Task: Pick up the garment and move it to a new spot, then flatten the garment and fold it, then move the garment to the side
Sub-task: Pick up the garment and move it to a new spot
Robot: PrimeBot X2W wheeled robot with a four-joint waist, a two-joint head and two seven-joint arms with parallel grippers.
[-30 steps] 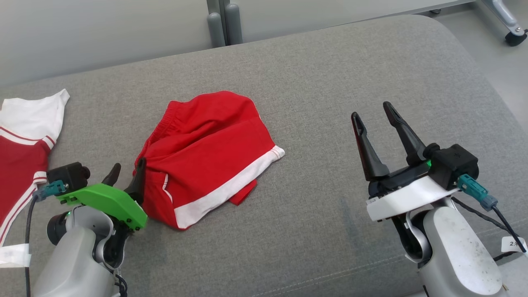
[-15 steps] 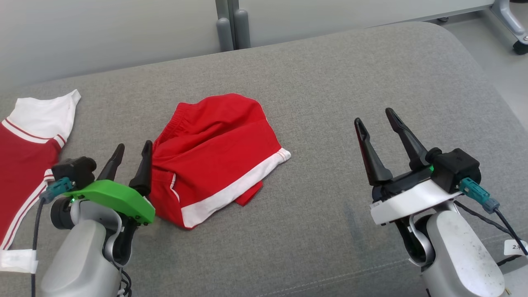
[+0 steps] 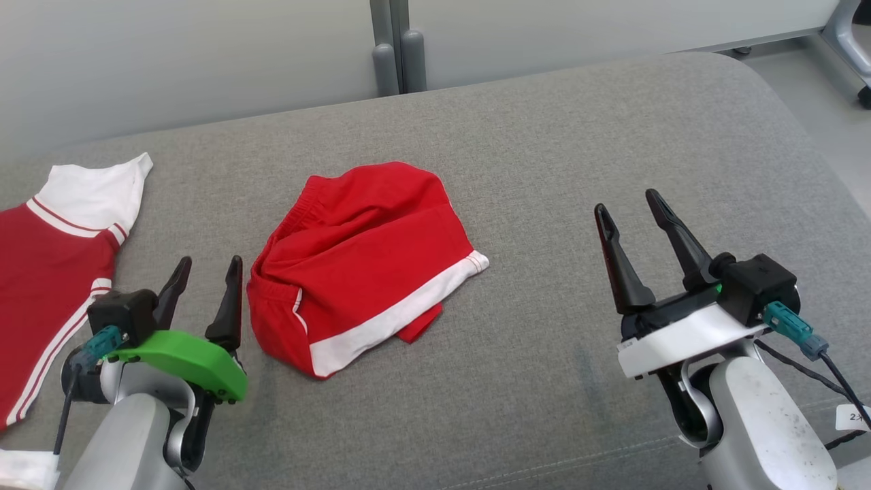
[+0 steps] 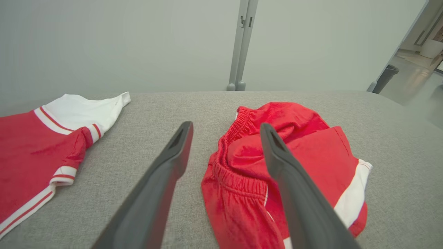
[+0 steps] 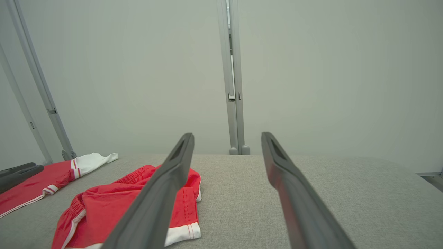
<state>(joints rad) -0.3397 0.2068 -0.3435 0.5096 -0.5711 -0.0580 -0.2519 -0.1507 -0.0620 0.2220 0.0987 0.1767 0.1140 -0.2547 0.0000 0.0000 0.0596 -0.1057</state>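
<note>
The garment, red shorts with white hem bands, lies folded over on the grey cushion, a little left of the middle. It also shows in the left wrist view and the right wrist view. My left gripper stands open just left of the shorts' waistband edge, apart from the cloth and holding nothing; its own view has the shorts behind the right finger. Well to the right of the shorts, my right gripper is open and empty.
A red and white shirt lies flat at the cushion's left end, close to my left arm. A pale wall with a grey post stands behind the cushion. The cushion rounds off to floor at the far right.
My left gripper has drawn back from the shorts' left edge, which its right finger touched a second ago. The head camera has shifted, so the whole picture sits lower and further right. The shorts lie still.
</note>
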